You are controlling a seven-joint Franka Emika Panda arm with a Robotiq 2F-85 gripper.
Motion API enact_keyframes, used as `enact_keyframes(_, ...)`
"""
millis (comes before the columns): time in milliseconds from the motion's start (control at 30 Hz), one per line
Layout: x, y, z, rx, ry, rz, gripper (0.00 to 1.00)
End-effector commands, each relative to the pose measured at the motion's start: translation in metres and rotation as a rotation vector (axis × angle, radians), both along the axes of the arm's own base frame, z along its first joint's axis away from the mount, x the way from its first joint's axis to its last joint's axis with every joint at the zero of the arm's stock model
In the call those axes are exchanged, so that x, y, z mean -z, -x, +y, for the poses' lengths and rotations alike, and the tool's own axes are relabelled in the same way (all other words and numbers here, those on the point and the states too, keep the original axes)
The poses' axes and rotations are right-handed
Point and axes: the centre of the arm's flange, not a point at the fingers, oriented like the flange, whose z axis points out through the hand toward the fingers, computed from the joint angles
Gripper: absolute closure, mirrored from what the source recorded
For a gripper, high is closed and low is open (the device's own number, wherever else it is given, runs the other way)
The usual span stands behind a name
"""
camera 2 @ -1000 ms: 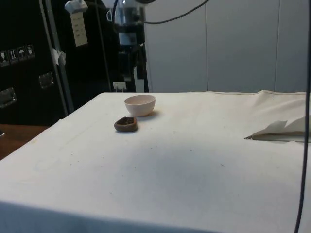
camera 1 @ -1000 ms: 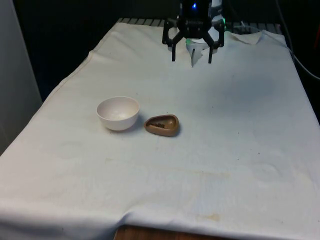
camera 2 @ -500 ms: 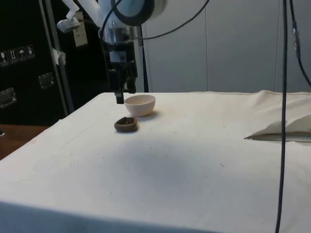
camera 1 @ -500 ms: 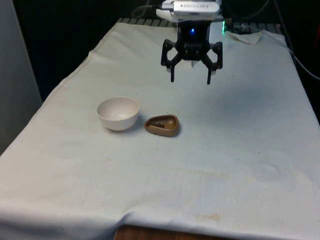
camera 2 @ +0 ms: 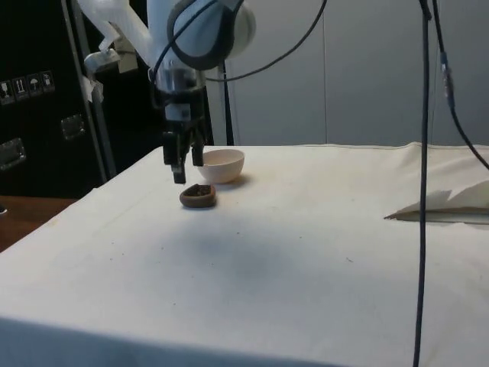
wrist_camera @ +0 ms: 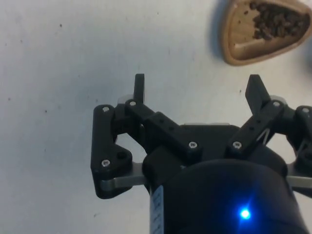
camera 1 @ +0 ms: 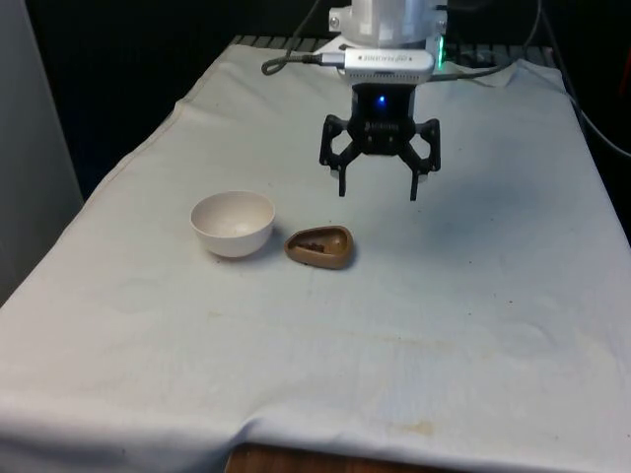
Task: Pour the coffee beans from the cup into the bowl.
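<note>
In my wrist view the brown cup [wrist_camera: 265, 30] runs off the frame's edge, so part of its rim and some of the coffee beans [wrist_camera: 273, 22] are cut away. From the side, my gripper [camera 2: 183, 164] covers a strip of the white bowl [camera 2: 221, 164], and the beans inside the cup are too small to tell. The bowl's inside bottom stays hidden there.

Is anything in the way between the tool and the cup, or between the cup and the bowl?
Nothing visible. The open tool hangs above bare cloth behind the cup; the bowl sits beside the cup, a small gap between.
</note>
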Motion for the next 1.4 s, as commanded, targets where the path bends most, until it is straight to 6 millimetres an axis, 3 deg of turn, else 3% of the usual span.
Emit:
enact_keyframes(0,0.004,-0.003,0.001,-0.006,-0.013,-0.005,0.0)
enact_keyframes(733,0.026,-0.015,-0.014,-0.12,0.003,-0.001,0.0)
enact_keyframes(1367,0.039,-0.02,-0.008,-0.12,0.049,-0.02,0.0)
